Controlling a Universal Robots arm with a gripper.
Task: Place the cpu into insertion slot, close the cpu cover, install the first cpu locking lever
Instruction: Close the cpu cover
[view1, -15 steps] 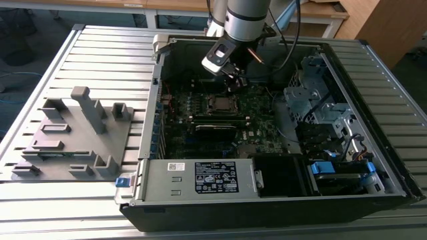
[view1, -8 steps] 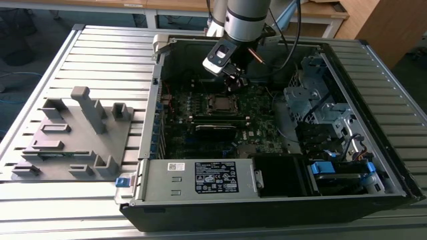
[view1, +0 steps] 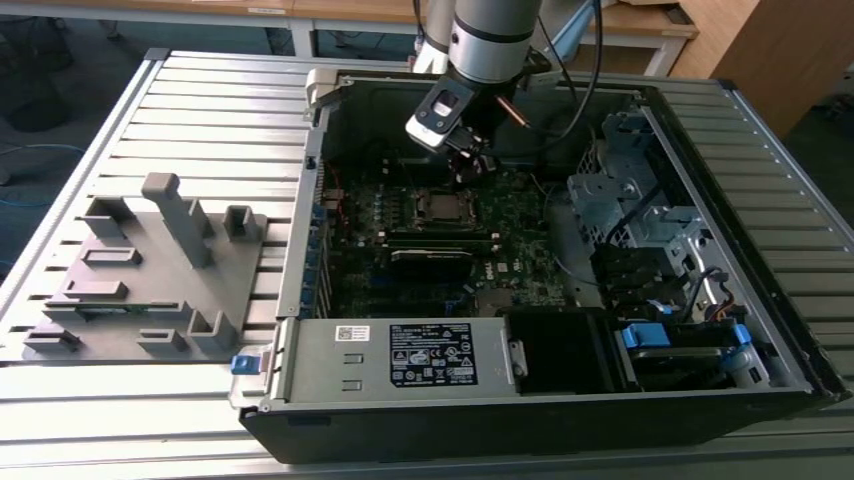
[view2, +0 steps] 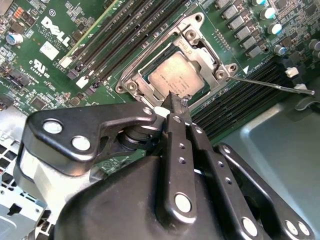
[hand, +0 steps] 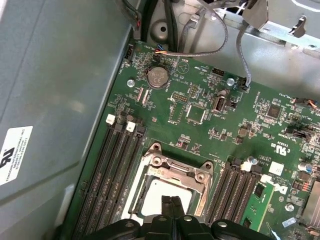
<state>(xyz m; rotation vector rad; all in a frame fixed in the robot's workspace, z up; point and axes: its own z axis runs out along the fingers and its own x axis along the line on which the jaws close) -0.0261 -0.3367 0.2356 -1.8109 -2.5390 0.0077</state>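
Observation:
The cpu (view2: 176, 76) lies flat in the socket on the green motherboard, its dull silver top showing; it appears too in the first wrist view (hand: 156, 196). The cpu cover (view2: 196, 41), a thin silver frame, lies down around it (hand: 175, 169). A thin metal locking lever (view2: 272, 85) sticks out free from one corner of the socket. My gripper (view2: 177, 102) hovers just over the cpu's edge, fingers shut together with nothing between them (hand: 171, 201). In the exterior view the gripper (view1: 470, 168) hangs inside the open computer case above the socket (view1: 441, 206).
Rows of black memory slots (hand: 117, 165) flank the socket on both sides. The case wall (hand: 55, 100) rises close by, and loose cables (hand: 210, 30) hang near the drive bays (view1: 627, 190). A grey fixture block (view1: 147, 270) stands on the table at the exterior view's left.

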